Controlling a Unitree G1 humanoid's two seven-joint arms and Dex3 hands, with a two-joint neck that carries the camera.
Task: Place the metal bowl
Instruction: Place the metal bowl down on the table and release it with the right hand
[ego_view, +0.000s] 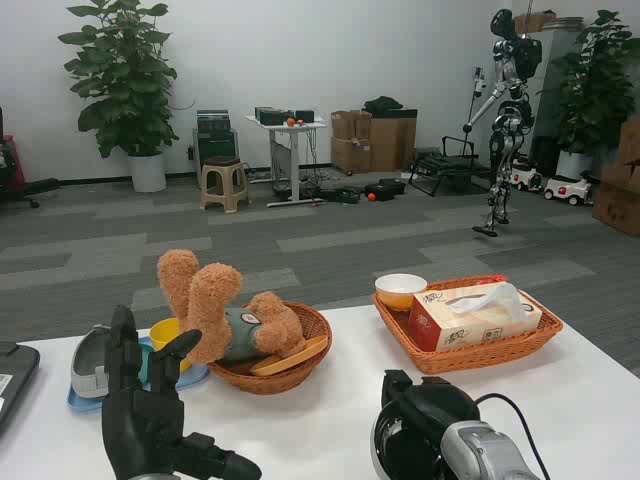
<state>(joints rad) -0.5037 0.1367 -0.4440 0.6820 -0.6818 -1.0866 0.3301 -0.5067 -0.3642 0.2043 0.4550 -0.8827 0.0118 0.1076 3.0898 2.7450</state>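
The left hand (150, 425) is hovering spread and empty; I cannot tell the right hand's (420, 432) hold.

Grey item resting on blue plate (82, 404).

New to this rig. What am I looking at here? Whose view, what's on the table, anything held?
There is one picture, taken from the humanoid robot's head looking down over a white table. The black shapes at the bottom are its own hands. The left hand is raised with its fingers apart and holds nothing. The right hand is curled low. A pale rim beside it may be the metal bowl, but that is unclear. On the table, a teddy bear lies in a round basket, and a tissue box sits in a second basket.
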